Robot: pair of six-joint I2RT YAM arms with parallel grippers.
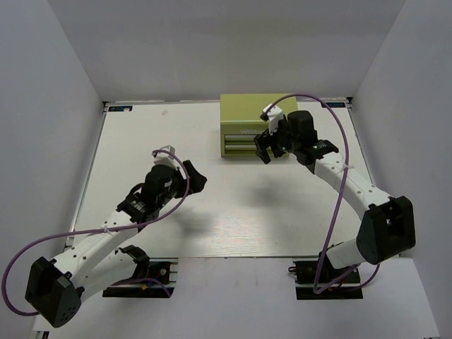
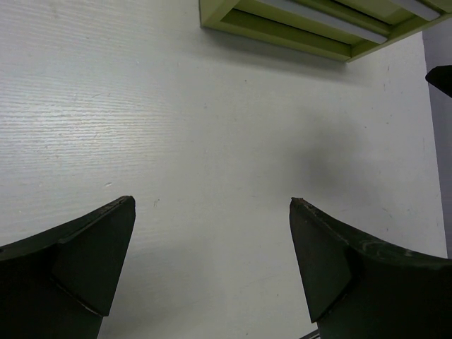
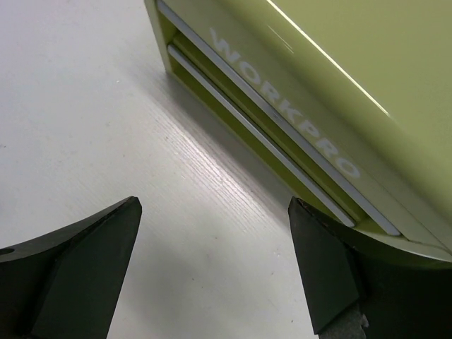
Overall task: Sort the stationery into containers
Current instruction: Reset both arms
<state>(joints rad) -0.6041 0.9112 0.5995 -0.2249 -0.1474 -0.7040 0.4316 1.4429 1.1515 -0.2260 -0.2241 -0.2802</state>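
The olive-green tool chest (image 1: 244, 116) stands at the back middle of the table, its two front drawers shut. It shows in the right wrist view (image 3: 332, 92) with pale lettering, and its lower front shows in the left wrist view (image 2: 311, 21). My right gripper (image 1: 270, 147) is open and empty, just in front of the chest's right end. My left gripper (image 1: 192, 176) is open and empty over the bare table, left of centre. No pens or markers show in any view.
White walls close in the table on the left, back and right. The white tabletop (image 1: 233, 205) lies between the arms. A purple cable (image 1: 332, 120) loops over the right arm.
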